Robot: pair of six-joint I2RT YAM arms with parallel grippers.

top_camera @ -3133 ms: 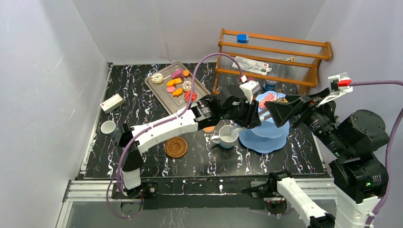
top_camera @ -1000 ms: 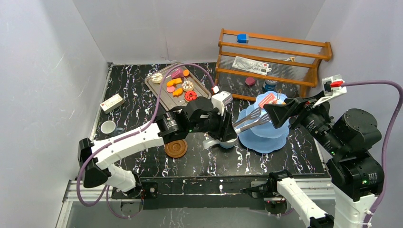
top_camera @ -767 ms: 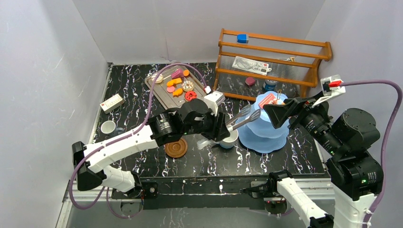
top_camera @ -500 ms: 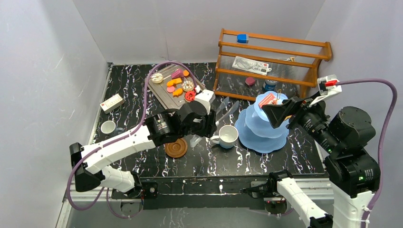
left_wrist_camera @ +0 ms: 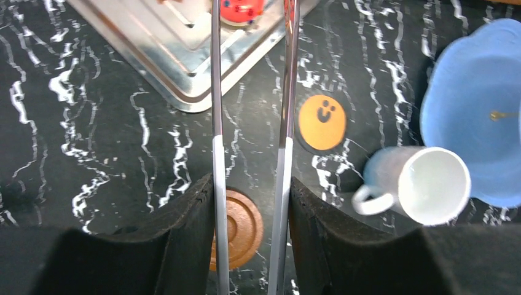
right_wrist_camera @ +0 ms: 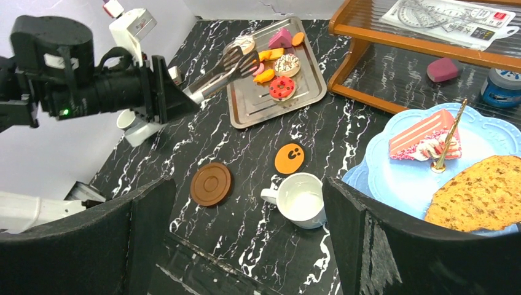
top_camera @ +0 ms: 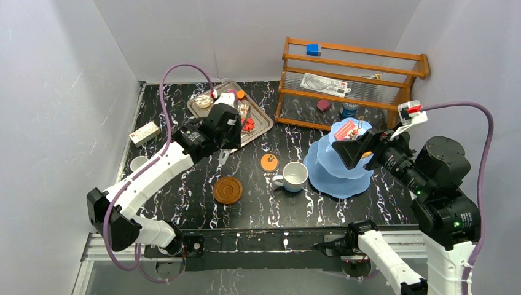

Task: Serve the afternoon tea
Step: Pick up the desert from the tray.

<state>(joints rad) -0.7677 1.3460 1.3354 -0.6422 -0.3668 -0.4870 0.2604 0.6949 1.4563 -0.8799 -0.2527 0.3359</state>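
My left gripper (top_camera: 228, 134) is shut on the metal tongs (left_wrist_camera: 215, 92), whose open tips reach over the silver tray (top_camera: 261, 126) by a red donut (left_wrist_camera: 241, 9) and other pastries. An orange smiley cookie (top_camera: 268, 162) lies on the table between the tray and a white mug (top_camera: 295, 176). A round brown saucer (top_camera: 228, 190) sits bare to the mug's left. The light-blue tiered stand (top_camera: 344, 178) carries a pink cake slice (right_wrist_camera: 421, 138) and a large cookie (right_wrist_camera: 485, 193) on top. My right gripper (right_wrist_camera: 247, 184) hangs open beside the stand's top, holding nothing.
A wooden rack (top_camera: 353, 67) stands at the back right behind the stand. A small mug (top_camera: 139, 164) and a white box (top_camera: 145, 132) sit near the left wall. Grey walls close in the table on three sides.
My left arm swung the tongs away from the blue stand, past the mug, back left to the tray. The right arm lowered slightly.
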